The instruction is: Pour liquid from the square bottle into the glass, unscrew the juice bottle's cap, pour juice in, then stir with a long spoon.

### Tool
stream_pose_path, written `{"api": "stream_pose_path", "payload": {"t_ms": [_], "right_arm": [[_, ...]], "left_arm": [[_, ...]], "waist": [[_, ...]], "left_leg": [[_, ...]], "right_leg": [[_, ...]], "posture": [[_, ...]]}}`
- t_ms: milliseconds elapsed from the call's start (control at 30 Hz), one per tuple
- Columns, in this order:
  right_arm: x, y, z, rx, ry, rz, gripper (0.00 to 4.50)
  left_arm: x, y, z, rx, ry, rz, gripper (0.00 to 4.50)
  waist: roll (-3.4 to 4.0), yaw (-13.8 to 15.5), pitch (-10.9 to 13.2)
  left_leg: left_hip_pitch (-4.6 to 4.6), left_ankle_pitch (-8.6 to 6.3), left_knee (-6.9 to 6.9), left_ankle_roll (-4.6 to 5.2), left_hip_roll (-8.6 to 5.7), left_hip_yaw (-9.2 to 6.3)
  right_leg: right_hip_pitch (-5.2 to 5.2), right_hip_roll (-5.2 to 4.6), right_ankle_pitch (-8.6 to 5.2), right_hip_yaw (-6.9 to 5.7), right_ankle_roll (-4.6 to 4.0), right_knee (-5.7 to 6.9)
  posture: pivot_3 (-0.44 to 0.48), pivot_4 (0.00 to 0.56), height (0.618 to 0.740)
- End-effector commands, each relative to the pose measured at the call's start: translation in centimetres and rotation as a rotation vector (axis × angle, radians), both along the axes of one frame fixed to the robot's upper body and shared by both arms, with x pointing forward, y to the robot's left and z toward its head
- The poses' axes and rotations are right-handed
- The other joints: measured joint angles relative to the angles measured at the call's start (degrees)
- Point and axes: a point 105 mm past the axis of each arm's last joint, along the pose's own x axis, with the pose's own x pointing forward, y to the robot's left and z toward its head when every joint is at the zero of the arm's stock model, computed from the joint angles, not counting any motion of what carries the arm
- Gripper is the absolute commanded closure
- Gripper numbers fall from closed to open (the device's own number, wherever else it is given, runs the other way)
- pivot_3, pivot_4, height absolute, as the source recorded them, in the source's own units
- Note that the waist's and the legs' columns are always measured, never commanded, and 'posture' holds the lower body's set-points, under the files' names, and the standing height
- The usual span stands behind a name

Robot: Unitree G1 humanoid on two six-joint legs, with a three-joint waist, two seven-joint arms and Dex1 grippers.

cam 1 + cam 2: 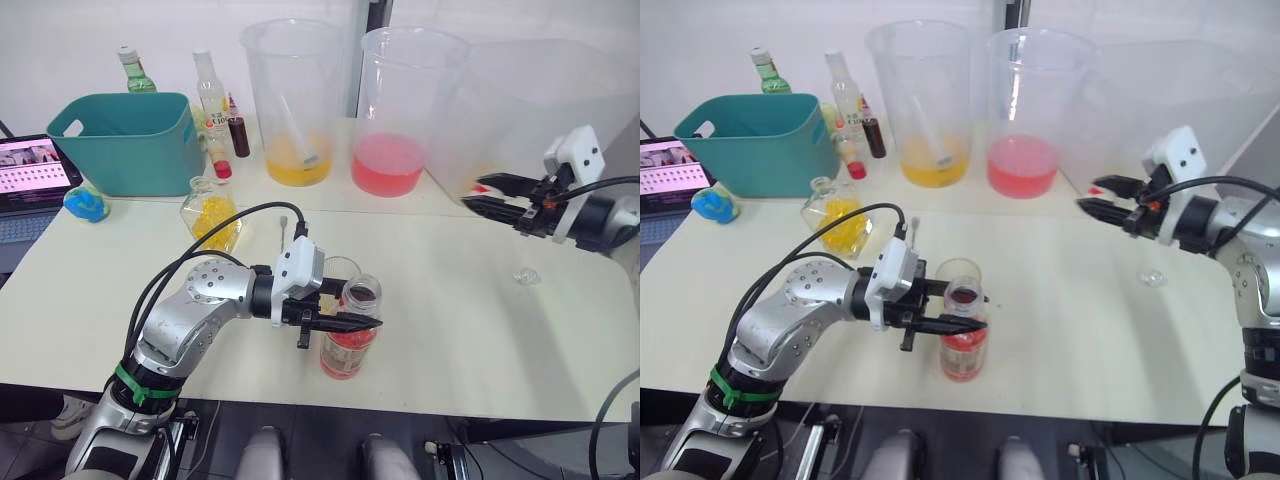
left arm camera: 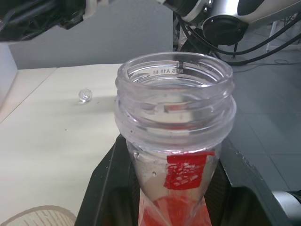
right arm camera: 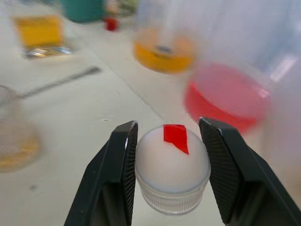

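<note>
Our left end effector (image 1: 345, 322) is clamped around the neck of the juice bottle (image 1: 350, 340), which stands upright and uncapped on the desk (image 1: 450, 330) near its front edge. Just behind that end effector, touching the bottle or nearly so, we see the glass (image 1: 958, 277). Our right end effector (image 3: 167, 174) is raised above the desk, well apart from the left one, pinching the juice bottle's cap (image 3: 172, 168) between its two fingers. Beyond the left end effector stands the square bottle (image 1: 212, 214), unstoppered, and the long spoon (image 1: 284, 232) lies beside it. The clear round stopper (image 1: 526, 275) rests on the desk below the right end effector.
</note>
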Motion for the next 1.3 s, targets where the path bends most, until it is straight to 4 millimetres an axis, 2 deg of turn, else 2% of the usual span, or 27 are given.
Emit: {"api": "stream_pose_path", "payload": {"t_ms": [33, 100, 233, 467, 700, 733, 800, 967, 1000, 1200, 1300], "right_arm": [[1.1, -3.1, -1.3, -0.008, -0.028, -0.222, 2.84], [1.6, -3.9, -2.3, -0.010, -0.021, -0.297, 2.84], [3.2, -5.8, -6.0, 0.062, 0.033, -0.483, 2.84], [3.7, -5.5, -9.6, 0.147, 0.094, -0.520, 2.84], [3.4, -5.8, -11.4, 0.176, 0.119, -0.534, 2.84], [3.3, -5.8, -11.4, 0.184, 0.118, -0.534, 2.84], [3.2, -5.8, -11.2, 0.193, 0.111, -0.530, 1.88], [3.3, -5.8, -10.3, 0.222, 0.093, -0.515, 0.24], [3.3, -5.8, -10.0, 0.226, 0.085, -0.511, 0.02], [3.1, -5.0, -6.5, 0.271, 0.022, -0.445, 0.02], [2.5, -4.6, -1.8, 0.322, -0.058, -0.377, 0.02]], "left_arm": [[0.1, -0.2, -1.3, 0.047, 0.042, 0.009, 3.23], [0.1, -0.2, -1.4, 0.047, 0.041, 0.010, 3.23], [0.6, 0.2, -1.3, 0.040, 0.005, 0.037, 3.23], [0.8, 0.6, -1.5, 0.046, 0.021, 0.057, 3.23], [0.8, 1.0, -1.6, 0.050, 0.024, 0.070, 3.23], [0.9, 1.0, -1.6, 0.050, 0.025, 0.070, 3.23], [0.9, 1.0, -1.6, 0.051, 0.025, 0.071, 3.23], [0.9, 0.9, -1.5, 0.048, 0.012, 0.062, 3.23], [0.9, 0.9, -1.5, 0.047, 0.008, 0.061, 3.23], [1.0, 1.0, -1.4, 0.049, 0.008, 0.056, 3.23], [0.9, 1.2, -1.7, 0.053, 0.013, 0.052, 3.23]], "waist": [[0.01, -0.08, 0.00], [0.04, -0.20, -0.01], [0.07, -0.55, -0.02], [0.08, -0.52, -0.02], [0.08, -0.54, -0.02], [0.08, -0.57, -0.02], [0.08, -0.80, -0.02], [0.09, -1.02, -0.03], [0.09, -1.02, -0.03], [0.09, -1.10, -0.03], [0.12, -1.07, -0.02]], "left_leg": [[0.00, 0.00, 0.00, 0.00, -0.01, 0.02], [0.03, 0.00, -0.02, 0.00, 0.01, 0.02], [0.05, 0.01, -0.04, -0.01, 0.00, 0.04], [0.04, 0.02, -0.03, -0.03, -0.02, 0.04], [0.05, 0.02, -0.04, -0.02, -0.02, 0.03], [0.05, 0.02, -0.04, -0.02, -0.01, 0.03], [0.05, 0.02, -0.04, -0.02, -0.02, 0.03], [0.07, 0.02, -0.04, -0.03, -0.01, 0.03], [0.07, 0.02, -0.04, -0.03, -0.01, 0.03], [0.08, 0.02, -0.04, -0.03, -0.01, 0.03], [0.05, 0.02, -0.04, -0.03, -0.02, 0.03]], "right_leg": [[-0.01, -0.01, 0.00, 0.02, 0.00, 0.00], [-0.02, 0.01, 0.00, 0.03, 0.00, 0.03], [-0.02, 0.02, 0.00, 0.06, 0.00, 0.02], [-0.01, 0.00, 0.00, 0.06, 0.00, 0.03], [0.00, 0.01, 0.00, 0.06, 0.00, 0.04], [0.00, 0.01, 0.00, 0.06, 0.00, 0.04], [0.00, 0.01, 0.00, 0.06, 0.00, 0.04], [0.02, 0.02, 0.00, 0.06, 0.00, 0.05], [0.02, 0.01, 0.00, 0.06, 0.00, 0.05], [0.02, 0.01, 0.00, 0.06, 0.00, 0.06], [0.02, 0.01, 0.00, 0.06, 0.00, 0.06]], "posture": [[0.000, 0.150, 0.728], [0.000, 0.150, 0.728], [0.000, 0.150, 0.728], [0.000, 0.150, 0.728], [0.000, 0.150, 0.728], [0.000, 0.150, 0.728], [0.000, 0.150, 0.728], [0.000, 0.150, 0.728], [0.000, 0.150, 0.728], [0.000, 0.150, 0.728], [0.000, 0.150, 0.728]]}}
